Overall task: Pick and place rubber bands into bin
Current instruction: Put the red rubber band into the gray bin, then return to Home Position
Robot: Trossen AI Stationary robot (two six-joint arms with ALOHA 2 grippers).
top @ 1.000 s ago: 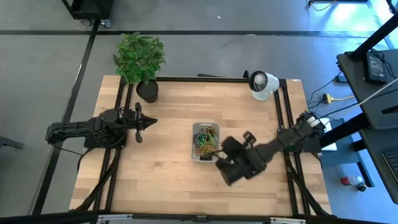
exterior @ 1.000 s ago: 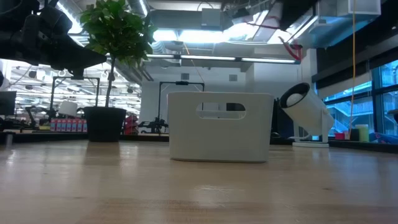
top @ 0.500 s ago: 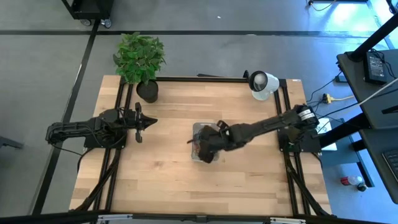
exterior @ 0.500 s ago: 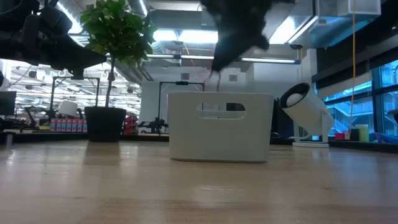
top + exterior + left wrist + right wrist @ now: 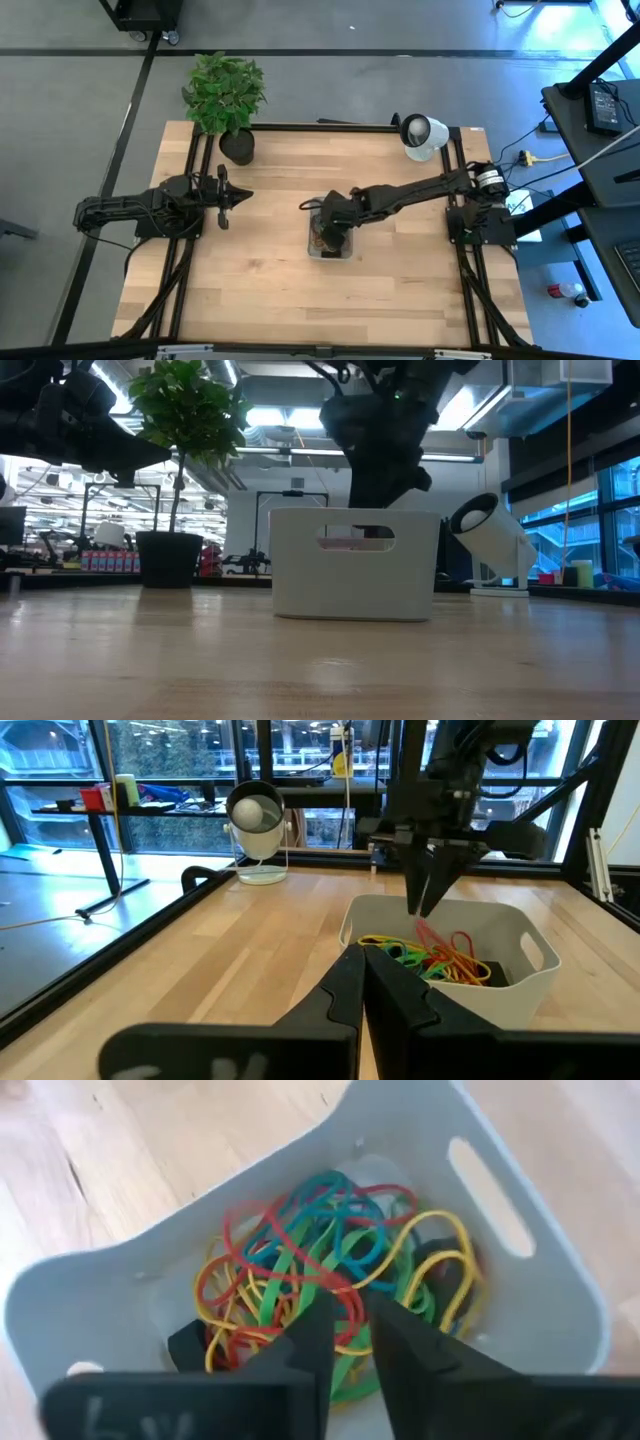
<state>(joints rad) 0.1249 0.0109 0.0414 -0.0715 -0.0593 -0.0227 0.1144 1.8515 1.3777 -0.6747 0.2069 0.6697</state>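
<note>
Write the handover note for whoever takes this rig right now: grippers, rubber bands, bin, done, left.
Right gripper: directly over the bin, pointing down, fingers slightly apart, nothing visibly held.
Left gripper: shut, empty, parked over the table's left side.
Rubber bands: a tangled pile inside the bin, at table centre.
Done: the bands in view are all binned.
Left: no loose bands show on the wood; check spots the arm hides, then draw the right arm back.

Our wooden table (image 5: 260, 270) and what stands on it

We see the bin (image 5: 318, 250) near its middle, a potted plant (image 5: 225, 95) at one far corner and a white lamp (image 5: 423, 135) at the other.
</note>
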